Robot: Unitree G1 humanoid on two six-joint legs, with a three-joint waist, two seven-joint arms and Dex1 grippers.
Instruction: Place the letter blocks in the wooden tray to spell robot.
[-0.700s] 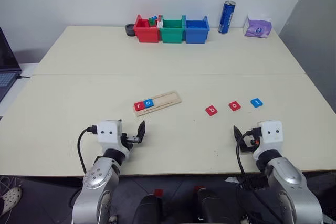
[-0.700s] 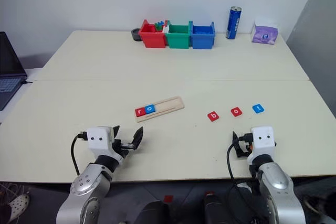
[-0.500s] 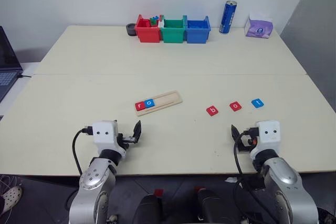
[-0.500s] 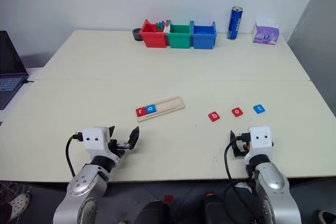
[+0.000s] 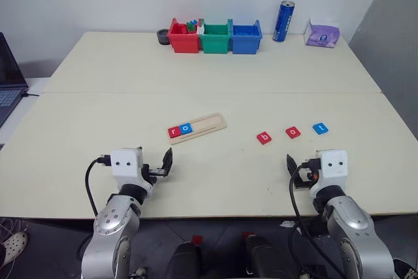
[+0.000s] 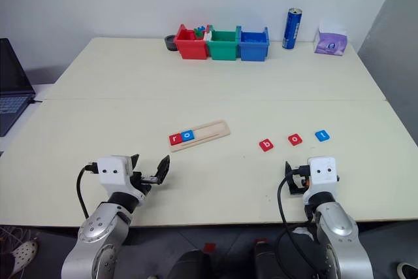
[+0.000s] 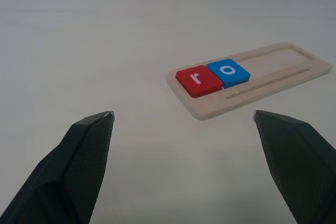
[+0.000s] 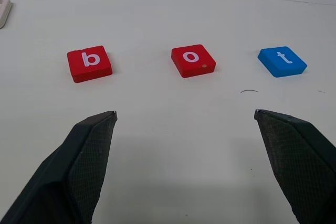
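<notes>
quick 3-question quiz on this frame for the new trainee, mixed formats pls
1. True or false: the wooden tray already holds two letter blocks.
2. Which blocks lie loose on the table? A) b, o, t B) r, o, b C) o, t only
3. Fill in: both the left tool and the right tool are ____, with nothing between the fingers.

Key
1. True: the red r block and the blue o block sit side by side at one end of the tray.
2. A: the red b block, the red o block and the blue t block lie in a row, apart from each other.
3. open
</notes>
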